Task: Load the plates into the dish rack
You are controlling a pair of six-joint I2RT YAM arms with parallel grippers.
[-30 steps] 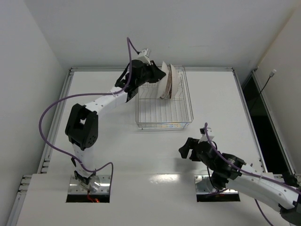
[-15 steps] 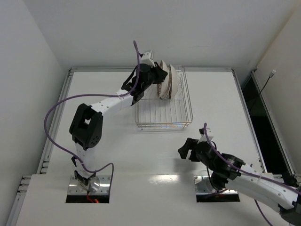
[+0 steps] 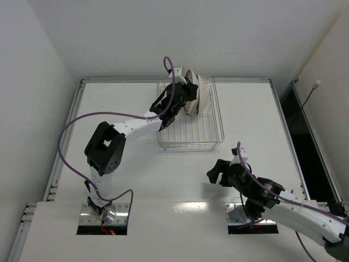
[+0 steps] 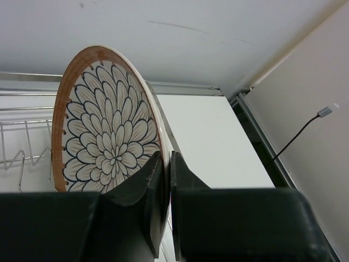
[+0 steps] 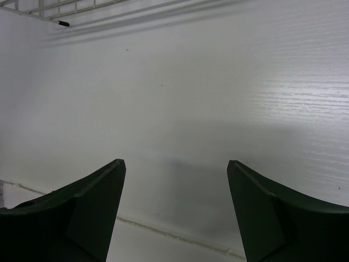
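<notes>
My left gripper (image 3: 188, 94) is shut on the rim of a plate (image 4: 103, 139) with a brown-orange rim and a petal pattern. It holds the plate on edge over the far end of the silver wire dish rack (image 3: 191, 134). In the left wrist view both fingers (image 4: 154, 180) pinch the plate's lower right edge, and rack tines (image 4: 22, 158) show to the left. More plates (image 3: 200, 95) stand on edge in the rack just right of the held one; their number is unclear. My right gripper (image 3: 216, 171) is open and empty above the bare table, in front of the rack.
The rack's near half (image 3: 188, 131) holds nothing. Its near edge (image 5: 54, 6) shows at the top of the right wrist view. A raised rail (image 3: 174, 79) and the wall lie just behind the rack. A dark gap (image 3: 305, 142) runs along the table's right side.
My left arm has turned a little and moved the plate slightly right over the rack's far end, close against the standing plates. My right arm has not moved.
</notes>
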